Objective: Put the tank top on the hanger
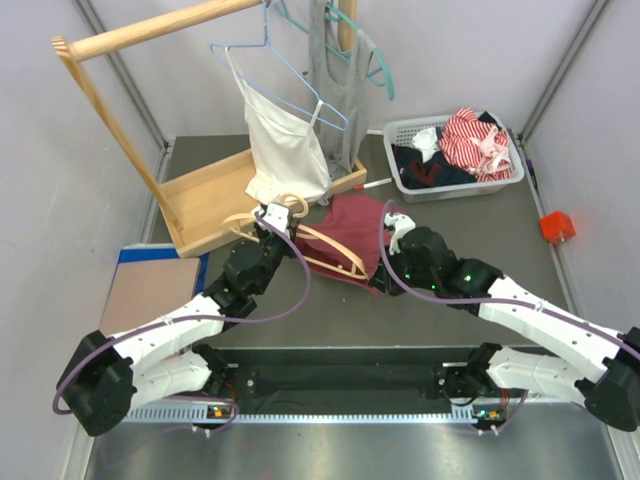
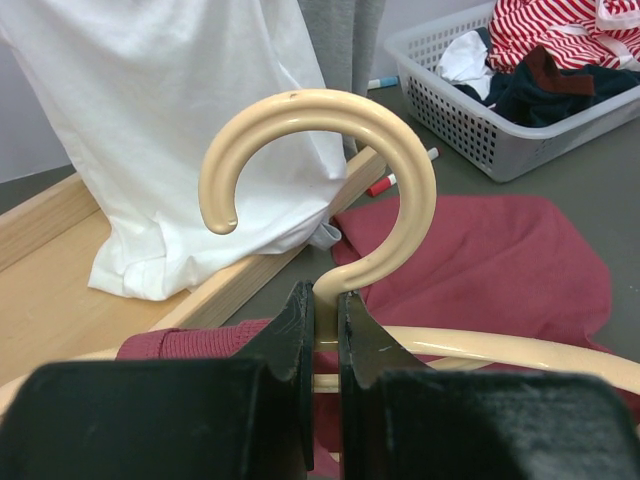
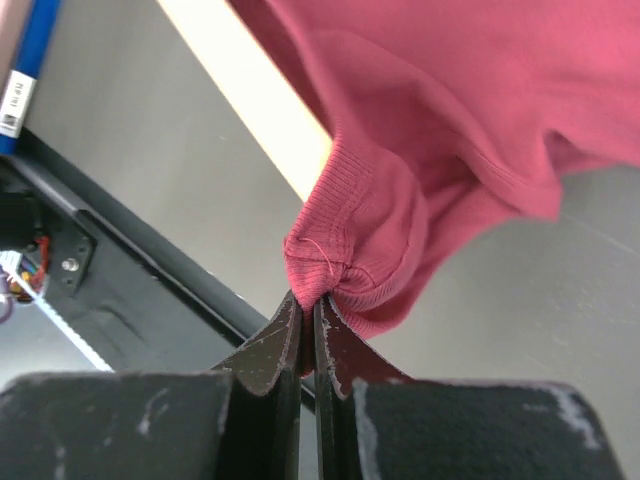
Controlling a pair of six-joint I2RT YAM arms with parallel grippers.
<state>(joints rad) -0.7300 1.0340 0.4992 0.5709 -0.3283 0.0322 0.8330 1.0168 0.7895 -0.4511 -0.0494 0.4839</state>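
Note:
The maroon tank top lies bunched at the table's middle, partly draped over the tan hanger. My left gripper is shut on the base of the hanger's cream hook, with the tank top behind it. My right gripper is shut on a ribbed edge of the tank top and holds it lifted off the table. One tan hanger arm passes under the fabric in the right wrist view.
A wooden rack stands at the back left with a white camisole on a blue wire hanger and a grey top on a teal hanger. A white basket of clothes sits back right. An orange block lies right.

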